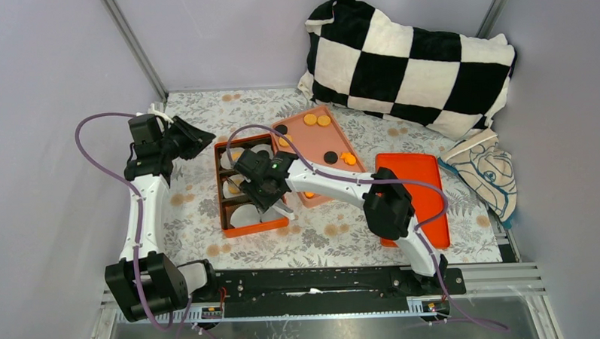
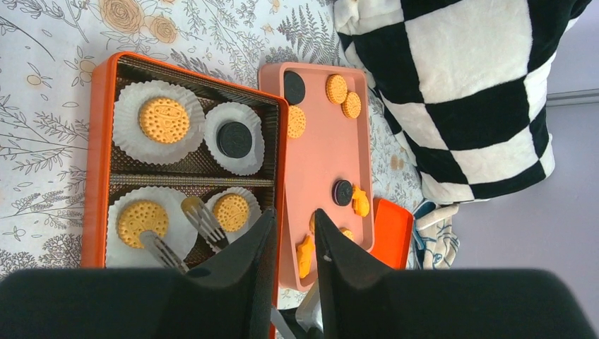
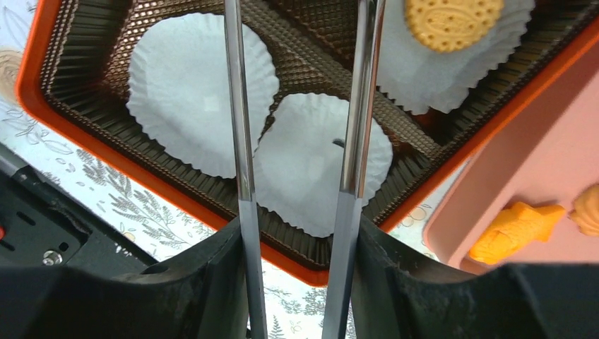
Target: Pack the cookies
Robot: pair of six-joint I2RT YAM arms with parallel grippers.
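Four cookies [image 2: 164, 120], three golden and one black, sit in white paper cups [image 2: 123, 138] inside the orange box [image 2: 95, 155]. More lie loose on the pink tray [image 2: 325, 148] just beside it, among them a fish-shaped cookie [image 3: 516, 229]. The right gripper [image 3: 300, 141] hangs over two bare cups at the box's near end, holding long metal tongs, their arms apart with nothing between them. The left gripper [image 2: 289, 233] hovers above the floral worktop [image 2: 42, 141], its fingers narrow and holding nothing.
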